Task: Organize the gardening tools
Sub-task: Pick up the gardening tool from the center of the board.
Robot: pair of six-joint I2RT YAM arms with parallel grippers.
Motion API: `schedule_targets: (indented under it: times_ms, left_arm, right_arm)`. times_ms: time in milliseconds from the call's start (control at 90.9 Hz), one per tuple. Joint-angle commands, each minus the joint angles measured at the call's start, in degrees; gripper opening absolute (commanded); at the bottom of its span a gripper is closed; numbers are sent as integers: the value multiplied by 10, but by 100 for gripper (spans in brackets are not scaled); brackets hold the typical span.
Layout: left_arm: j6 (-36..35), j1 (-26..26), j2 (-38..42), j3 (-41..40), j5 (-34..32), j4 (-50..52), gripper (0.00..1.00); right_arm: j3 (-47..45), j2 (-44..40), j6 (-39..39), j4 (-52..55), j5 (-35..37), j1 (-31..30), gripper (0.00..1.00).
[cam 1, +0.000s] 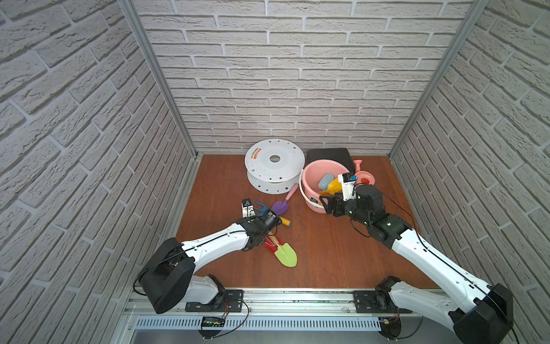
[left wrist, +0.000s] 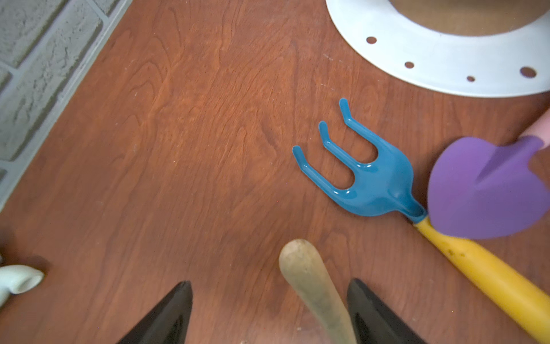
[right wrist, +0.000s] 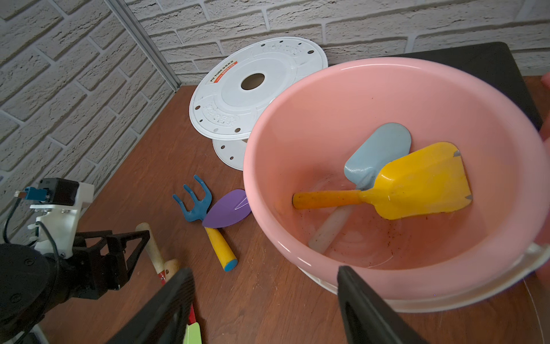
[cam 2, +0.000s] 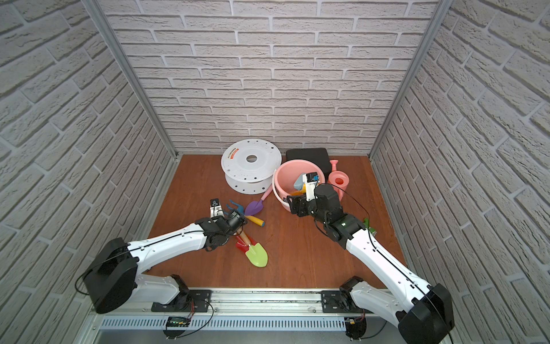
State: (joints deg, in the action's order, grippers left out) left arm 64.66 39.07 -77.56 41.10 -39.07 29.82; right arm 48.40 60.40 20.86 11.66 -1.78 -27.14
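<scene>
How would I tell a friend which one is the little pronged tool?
Find the big white spool by the back wall. On the wooden floor just in front of it lies the claw fork, partly under the purple trowel. It alone has three curved blue prongs, on a yellow handle.

Wooden floor (cam 1: pixel 327 253) lies open at front centre; white spool (cam 1: pixel 262 168), pink bucket (cam 1: pixel 309 178) and black case (cam 1: pixel 327 155) crowd the back wall (cam 1: pixel 297 104), purple trowel (cam 1: pixel 279 206) before them.

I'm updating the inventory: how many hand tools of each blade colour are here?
pale-blue trowel: 1
yellow scoop: 1
blue claw fork: 1
purple trowel: 1
green spade: 1
red-bladed tool: 1
Total: 6
</scene>
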Motion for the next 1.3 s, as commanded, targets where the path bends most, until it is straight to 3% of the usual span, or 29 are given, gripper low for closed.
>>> schedule_targets:
  times_ms: [0, 209, 561, 803, 1100, 1287]
  left_arm:
    - [49, -6, 14, -35, 22, -76, 80]
    - [125, -20, 37, -95, 46, -159, 64]
    - [171, -29, 58, -156, 41, -252, 41]
    - [180, -31, 71, -172, 37, -274, 11]
    - [180, -36, 187, -170, -54, -205, 10]
    - [155, -66, 250, -169, -105, -206, 9]
  right_arm:
    - [-9, -5, 2, -28, -3, -5, 99]
    - [-12, -8, 2, -30, -2, -7, 100]
    - [-13, -7, 2, -35, -3, -9, 100]
    - [-15, -5, 3, -36, -2, -10, 100]
    - [-17, 3, 4, -45, -5, -17, 100]
    - [-16, 16, -2, -55, -14, -29, 100]
